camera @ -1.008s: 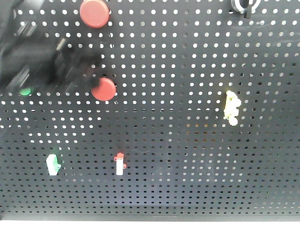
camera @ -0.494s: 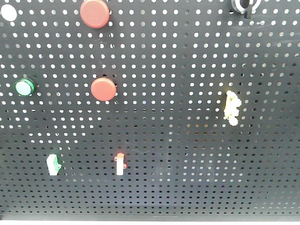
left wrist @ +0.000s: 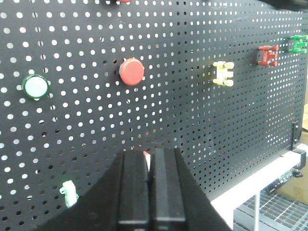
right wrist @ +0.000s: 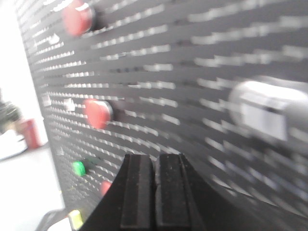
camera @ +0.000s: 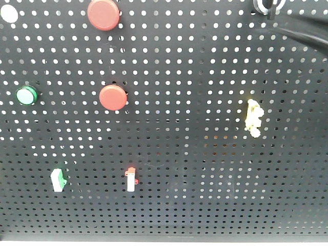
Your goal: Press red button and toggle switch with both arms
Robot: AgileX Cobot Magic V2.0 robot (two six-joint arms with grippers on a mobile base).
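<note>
Two red buttons sit on the black pegboard, one at the top point(camera: 103, 14) and one lower down point(camera: 113, 97). The toggle switch point(camera: 266, 5) is cut off by the top right edge, with a black part of an arm or cable point(camera: 302, 28) just beside it. In the left wrist view my left gripper point(left wrist: 150, 156) is shut and empty, well back from and below a red button point(left wrist: 131, 71). The right wrist view is blurred: my right gripper point(right wrist: 155, 158) is shut and empty, close to the board, with a silvery round fitting point(right wrist: 262, 113) up to its right, likely the toggle switch.
Also on the board are a green-ringed button point(camera: 26, 95), a yellow knobbly piece point(camera: 252, 118), and white rocker tabs with a green tip point(camera: 59, 179) and a red tip point(camera: 131, 179). The left wrist view shows the board's right edge point(left wrist: 296, 139) above a white frame.
A second ago the left arm blurred across the left of the board beside the lower red button; it then left the front view. A black arm part has now entered at the top right.
</note>
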